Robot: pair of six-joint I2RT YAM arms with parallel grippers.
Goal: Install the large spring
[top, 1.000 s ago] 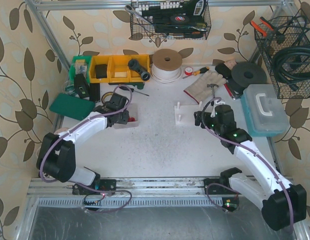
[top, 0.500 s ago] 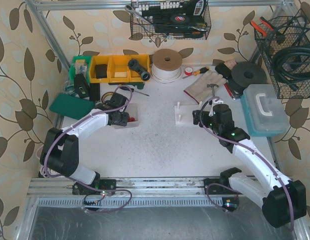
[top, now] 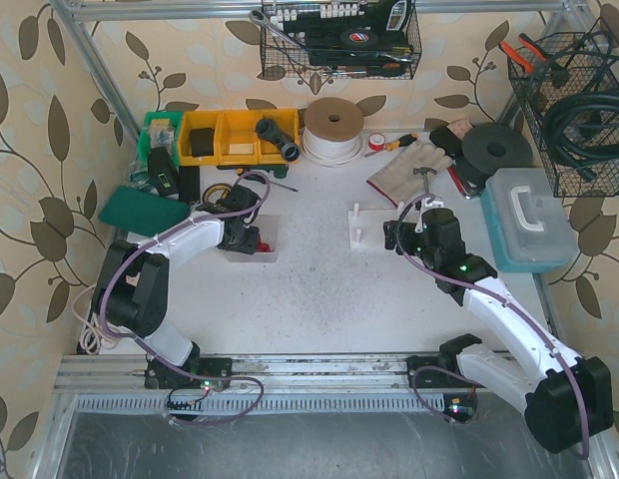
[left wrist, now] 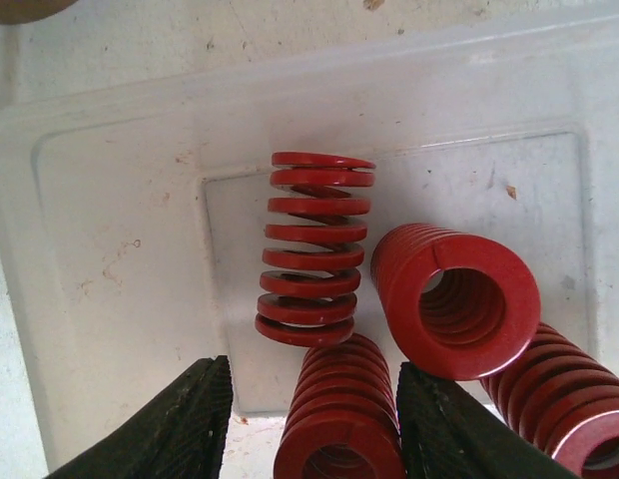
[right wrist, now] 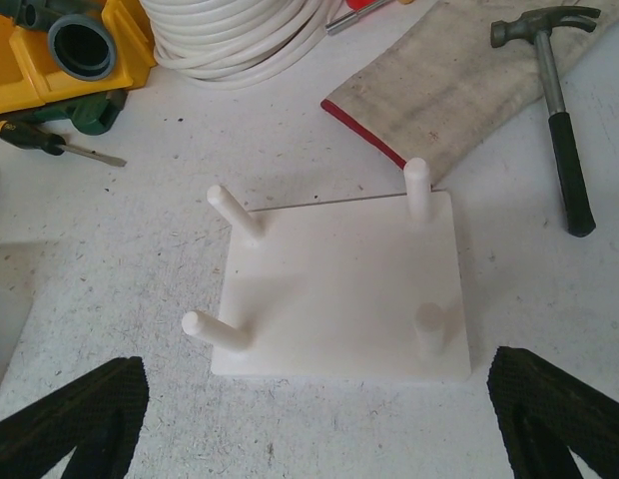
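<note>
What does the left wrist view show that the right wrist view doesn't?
Only the left wrist view: four red springs lying in a clear tray, with the left gripper open astride the nearest one. Only the right wrist view: the white peg plate with four bare pegs, a hammer, a glove and a white cord coil, seen past the open right gripper. Both: the speckled white table and open fingers; no object clearly appears in both.

Item 1: middle spring, bottom edge cuts its near end.
Item 2: right spring, you see half only.
Item 3: tray, contents mostly hidden under your left hand in the top external view.
</note>
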